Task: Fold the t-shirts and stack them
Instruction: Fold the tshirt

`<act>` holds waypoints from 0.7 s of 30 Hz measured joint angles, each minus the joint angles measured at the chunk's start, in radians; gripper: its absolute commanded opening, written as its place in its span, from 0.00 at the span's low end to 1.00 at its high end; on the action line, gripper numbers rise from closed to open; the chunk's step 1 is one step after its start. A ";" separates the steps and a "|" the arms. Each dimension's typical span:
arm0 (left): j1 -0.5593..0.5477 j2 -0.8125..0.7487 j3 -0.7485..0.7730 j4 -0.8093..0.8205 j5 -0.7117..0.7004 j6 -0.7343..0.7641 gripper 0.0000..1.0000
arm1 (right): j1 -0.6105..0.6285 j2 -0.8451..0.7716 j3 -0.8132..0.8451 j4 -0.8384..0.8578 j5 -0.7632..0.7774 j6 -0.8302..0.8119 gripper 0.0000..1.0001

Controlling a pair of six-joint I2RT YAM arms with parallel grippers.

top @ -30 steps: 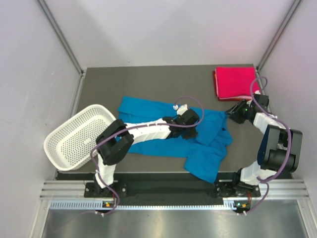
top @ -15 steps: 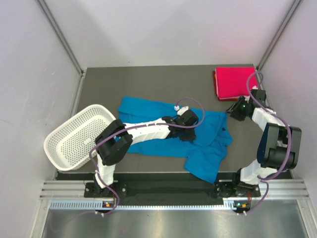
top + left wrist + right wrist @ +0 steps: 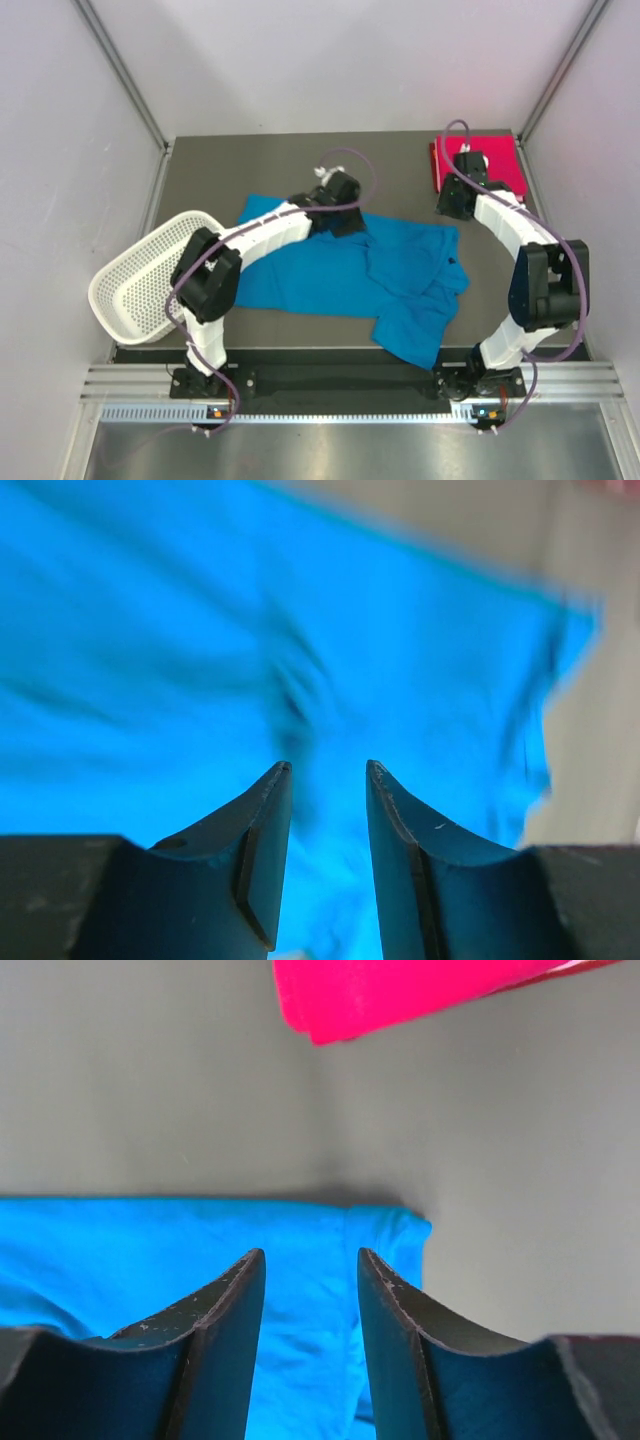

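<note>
The blue t-shirt (image 3: pixel 340 285) lies unfolded in the middle of the table (image 3: pixel 250 160), spread out w/ many wrinkles. One flap of it reaches to the near edge of the table on the right side. The pink-red t-shirt (image 3: pixel 492 160) is folded flat in the far right corner, apart from the blue one.

The left gripper (image 3: pixel 343 210) is over the far edge of the blue t-shirt, approx. at its middle, w/ the arm stretched far out from its base. In the left wrist cam its fingers (image 3: pixel 262 830) stand w/ a narrow gap btw. them, and nothing is in the gap. Below them is only blue cloth, blurred, and the tips do not touch it.

The right gripper (image 3: pixel 450 205) is btw. the two shirts, beside the near left corner of the pink-red one. In the right wrist cam its fingers (image 3: pixel 225 1330) are also a little apart and hold nothing. Under them is the far right corner of the blue t-shirt, then bare dark table, then the pink-red edge at the top.

A white mesh basket (image 3: pixel 150 275) sits tilted at the left edge of the table, partly past the edge, near the left end of the blue t-shirt. The left arm hides if they touch.
</note>
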 measured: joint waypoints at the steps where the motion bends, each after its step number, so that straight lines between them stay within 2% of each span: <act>1: 0.047 -0.001 -0.001 0.011 0.002 0.009 0.41 | 0.016 0.009 0.010 -0.015 0.023 -0.009 0.43; 5: 0.228 0.004 -0.005 0.051 0.017 0.041 0.41 | 0.051 0.054 0.038 -0.056 0.094 -0.034 0.43; 8: 0.302 0.032 -0.005 0.095 0.043 0.052 0.40 | 0.065 0.088 0.051 -0.085 0.151 -0.045 0.44; 15: 0.354 0.207 0.029 0.115 0.128 0.074 0.40 | 0.101 0.136 0.071 -0.132 0.217 -0.075 0.47; 21: 0.390 0.241 0.060 0.126 0.159 0.080 0.40 | 0.104 0.171 0.071 -0.135 0.232 -0.086 0.48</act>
